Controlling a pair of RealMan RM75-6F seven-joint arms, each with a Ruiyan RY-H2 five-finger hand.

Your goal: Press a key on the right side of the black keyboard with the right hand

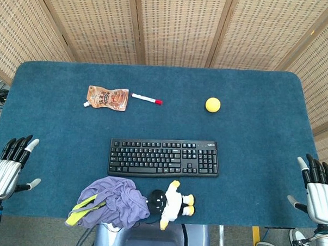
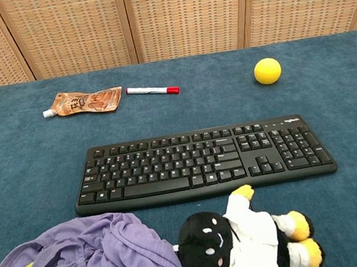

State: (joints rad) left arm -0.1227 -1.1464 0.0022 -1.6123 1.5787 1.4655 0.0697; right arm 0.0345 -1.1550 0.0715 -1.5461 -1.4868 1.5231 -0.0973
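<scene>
The black keyboard [image 1: 163, 158] [image 2: 202, 162] lies flat in the middle of the blue table, its number pad at the right end. My right hand [image 1: 317, 186] hangs at the table's front right corner, far right of the keyboard, fingers spread and holding nothing. At the front left edge my left hand [image 1: 7, 168] is likewise spread and holds nothing. Neither hand shows in the chest view.
A plush penguin [image 1: 171, 203] [image 2: 248, 239] and a purple cloth [image 1: 110, 201] [image 2: 84, 264] lie just in front of the keyboard. Behind it are a yellow ball [image 1: 212, 104] [image 2: 267, 70], a red-capped marker [image 1: 146, 98] [image 2: 152, 90] and a brown pouch [image 1: 107, 98] [image 2: 84, 101].
</scene>
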